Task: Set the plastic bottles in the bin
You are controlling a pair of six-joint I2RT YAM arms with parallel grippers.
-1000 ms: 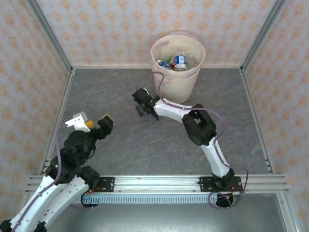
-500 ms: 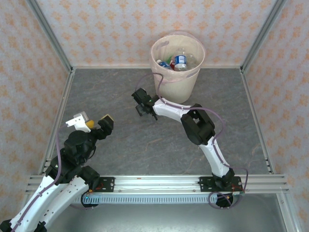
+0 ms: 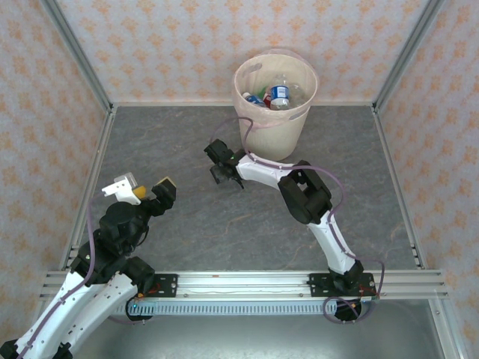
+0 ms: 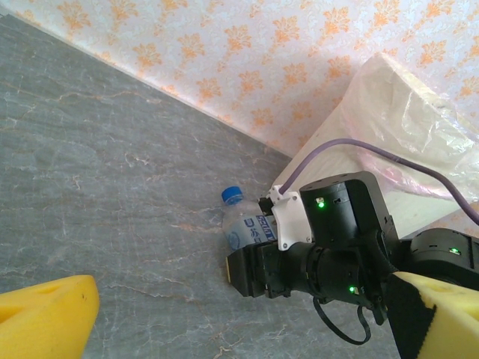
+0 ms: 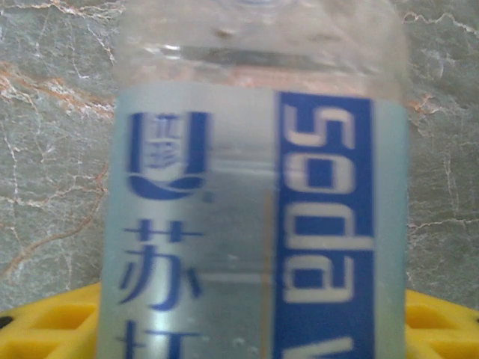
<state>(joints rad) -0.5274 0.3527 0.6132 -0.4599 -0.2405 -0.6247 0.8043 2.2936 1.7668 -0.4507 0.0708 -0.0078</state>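
**A:** Right wrist view: what sits between the yellow foam right fingers?

**B:** A clear, smooth, cylindrical bottle with a pale label in blue print. It lies on the grey, veined tabletop, and the fingers press against both its sides.

**A:** And the left fingers?

**B:** Spread wide, holding nothing. The round cream bin, with its crinkled pink liner, stands near the bottle, with other bottles inside it.
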